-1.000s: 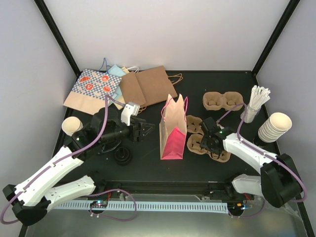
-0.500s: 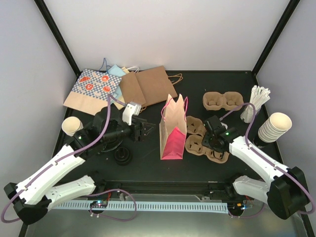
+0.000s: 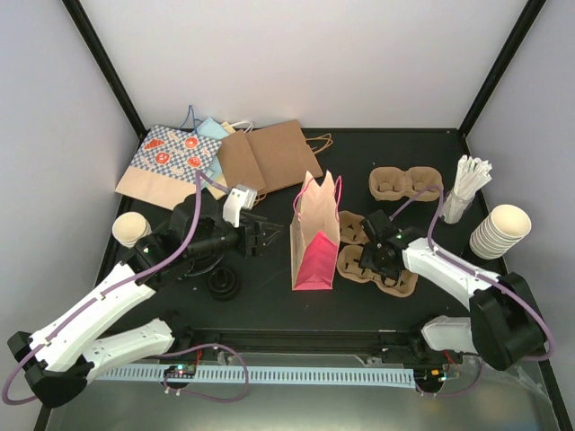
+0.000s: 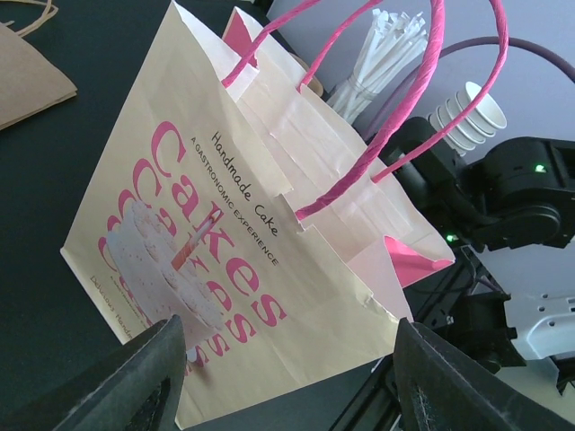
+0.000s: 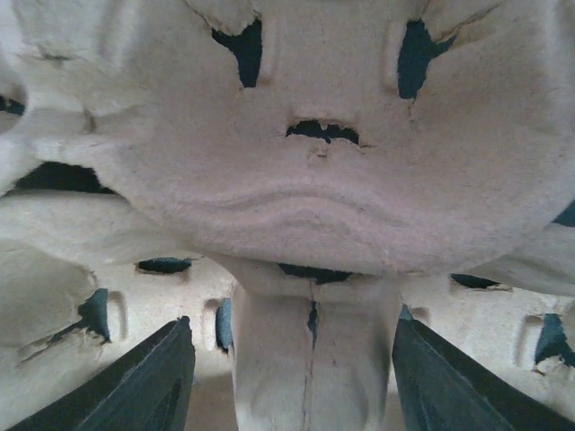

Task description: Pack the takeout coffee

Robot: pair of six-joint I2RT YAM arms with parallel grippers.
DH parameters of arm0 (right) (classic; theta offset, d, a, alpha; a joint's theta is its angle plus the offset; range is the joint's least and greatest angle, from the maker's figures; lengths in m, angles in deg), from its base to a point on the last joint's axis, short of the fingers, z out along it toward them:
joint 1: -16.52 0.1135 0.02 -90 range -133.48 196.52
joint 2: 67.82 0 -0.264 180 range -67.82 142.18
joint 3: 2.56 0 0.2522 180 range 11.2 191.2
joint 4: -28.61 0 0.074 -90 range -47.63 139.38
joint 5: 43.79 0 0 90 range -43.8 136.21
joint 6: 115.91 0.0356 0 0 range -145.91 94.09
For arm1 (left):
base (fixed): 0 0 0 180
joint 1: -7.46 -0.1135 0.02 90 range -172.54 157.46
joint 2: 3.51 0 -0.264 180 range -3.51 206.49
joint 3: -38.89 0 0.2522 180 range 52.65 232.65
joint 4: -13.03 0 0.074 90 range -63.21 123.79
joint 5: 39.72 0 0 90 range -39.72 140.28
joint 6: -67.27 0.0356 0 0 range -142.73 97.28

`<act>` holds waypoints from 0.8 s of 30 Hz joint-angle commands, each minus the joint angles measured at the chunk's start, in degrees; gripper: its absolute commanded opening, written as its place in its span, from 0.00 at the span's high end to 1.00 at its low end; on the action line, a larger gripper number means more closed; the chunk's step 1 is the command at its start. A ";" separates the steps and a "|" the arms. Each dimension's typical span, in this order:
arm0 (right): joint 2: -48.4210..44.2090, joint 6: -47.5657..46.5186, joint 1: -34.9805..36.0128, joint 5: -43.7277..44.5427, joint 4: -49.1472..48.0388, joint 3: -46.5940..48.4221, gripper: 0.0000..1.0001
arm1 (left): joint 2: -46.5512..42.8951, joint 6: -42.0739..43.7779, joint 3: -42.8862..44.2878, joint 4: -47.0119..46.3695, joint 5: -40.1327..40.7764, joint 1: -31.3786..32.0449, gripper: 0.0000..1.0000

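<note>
No takeout coffee shows in any view. My left gripper (image 3: 269, 235) (image 4: 292, 386) is open and points at the side of an upright cream and pink paper bag (image 3: 314, 238) (image 4: 225, 224) with pink handles; nothing is between its fingers. My right gripper (image 3: 373, 254) (image 5: 305, 377) hangs low over a brown pulp cup carrier (image 3: 395, 274) (image 5: 305, 180). Its jaws are open on either side of the carrier's centre post, with a gap on each side.
A second pulp carrier (image 3: 406, 183) lies at the back right. A holder of white sticks (image 3: 467, 184) and stacked lidless cream cups (image 3: 499, 232) stand at the right. A lone cream cup (image 3: 131, 229) and black lids (image 3: 224, 284) lie left. Flat paper bags (image 3: 225, 157) lie back left.
The right gripper shifted slightly right, then back left over the carrier, and its jaws stand wider than before. The left arm and the bag have not moved.
</note>
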 commanded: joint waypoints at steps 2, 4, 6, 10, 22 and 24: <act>2.05 -0.67 0.23 -0.40 -3.18 -1.26 0.41 | -0.31 -0.76 1.88 -1.18 0.02 0.53 0.34; 1.88 -0.75 0.24 -0.68 -3.15 -1.27 0.46 | -0.28 -0.73 1.79 -1.08 0.12 0.62 0.34; 0.90 -0.66 0.21 -0.72 -2.64 -1.10 0.50 | -0.29 -0.71 1.79 -1.08 0.08 0.57 0.34; -2.39 -0.77 0.23 -0.82 -1.03 -0.49 0.57 | 0.07 -0.81 1.87 -1.08 -0.12 0.62 0.34; -13.37 -1.21 0.23 -1.29 8.70 5.75 0.61 | 0.32 -1.39 1.75 -1.38 -0.49 0.92 0.34; -15.57 -1.03 0.28 -1.54 10.16 7.21 0.61 | 0.49 -2.01 1.55 -1.81 -1.09 1.10 0.34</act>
